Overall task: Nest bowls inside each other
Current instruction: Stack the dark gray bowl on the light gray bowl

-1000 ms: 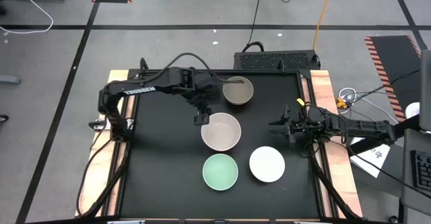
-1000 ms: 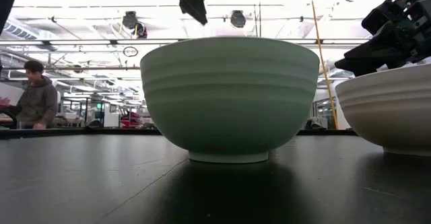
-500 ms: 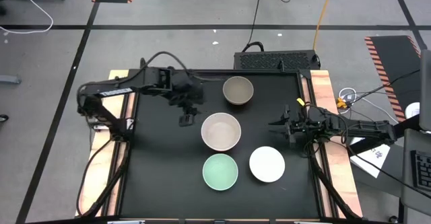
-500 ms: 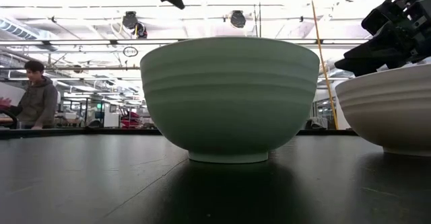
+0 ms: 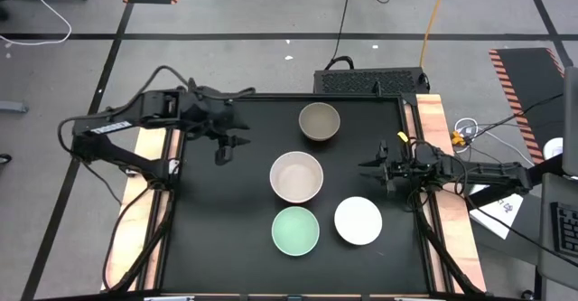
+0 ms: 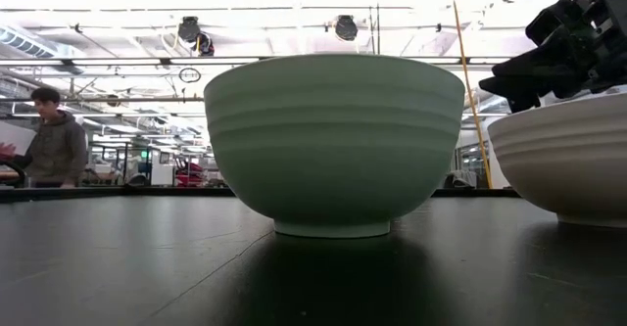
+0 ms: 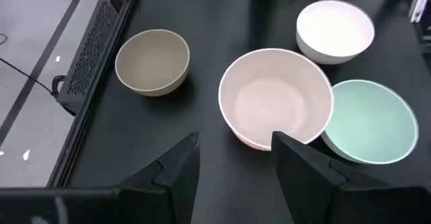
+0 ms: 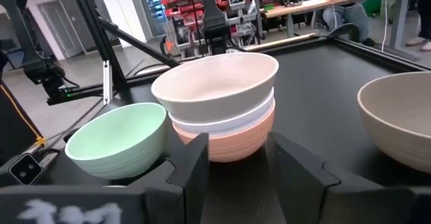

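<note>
Four groups of bowls stand on the black table. A stack (image 5: 296,176) has a pale beige bowl (image 8: 215,83) on top, a white one in the middle and a salmon one (image 8: 232,140) at the bottom. Near it stand a mint green bowl (image 5: 295,230), a white bowl (image 5: 358,220) and a grey-brown bowl (image 5: 319,122), each on its base. My left gripper (image 5: 223,155) hangs open and empty above the table, left of the stack. My right gripper (image 5: 367,167) waits open at the right edge, pointing level toward the stack.
A dark box (image 5: 370,80) sits just beyond the table's far edge. Wooden rails (image 5: 432,129) run along both sides of the table. Bare black surface (image 5: 212,229) lies left of the bowls. A person (image 6: 49,140) sits far off in the room behind.
My left gripper has drawn away from above the stack toward the table's left edge and risen, staying open and empty. The bowls have not moved.
</note>
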Robot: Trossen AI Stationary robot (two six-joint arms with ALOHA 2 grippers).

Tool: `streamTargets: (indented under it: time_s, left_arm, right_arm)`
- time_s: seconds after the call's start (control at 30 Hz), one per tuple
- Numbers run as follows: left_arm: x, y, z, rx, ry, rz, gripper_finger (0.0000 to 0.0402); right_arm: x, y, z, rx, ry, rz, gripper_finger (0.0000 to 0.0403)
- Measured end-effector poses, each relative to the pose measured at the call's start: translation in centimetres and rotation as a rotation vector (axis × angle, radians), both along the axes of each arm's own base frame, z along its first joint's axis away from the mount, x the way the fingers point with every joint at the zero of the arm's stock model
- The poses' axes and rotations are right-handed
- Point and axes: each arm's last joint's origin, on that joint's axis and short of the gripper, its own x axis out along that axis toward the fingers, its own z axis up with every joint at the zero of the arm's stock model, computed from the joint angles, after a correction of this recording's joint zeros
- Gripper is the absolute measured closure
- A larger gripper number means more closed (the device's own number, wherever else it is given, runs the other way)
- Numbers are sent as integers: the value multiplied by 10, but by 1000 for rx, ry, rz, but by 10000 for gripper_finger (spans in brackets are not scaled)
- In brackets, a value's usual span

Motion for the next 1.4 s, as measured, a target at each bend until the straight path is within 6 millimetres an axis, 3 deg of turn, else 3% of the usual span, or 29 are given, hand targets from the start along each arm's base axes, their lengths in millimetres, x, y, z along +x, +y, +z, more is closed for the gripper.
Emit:
streamTargets:
  time_s: [0.63,0.93,1.27,1.4]
  left_arm:
    - [-46,-44,13,112,-9,26,216]
    - [-83,-48,12,164,-48,52,216]
    - [-121,-46,-12,103,-475,-206,215]
    - [-136,-44,-24,92,-551,-242,216]
  right_arm:
    - [1,0,-2,3,27,1,260]
    - [1,0,-2,3,28,1,260]
    - [1,0,-2,18,27,-1,260]
    - [1,0,-2,28,24,-2,260]
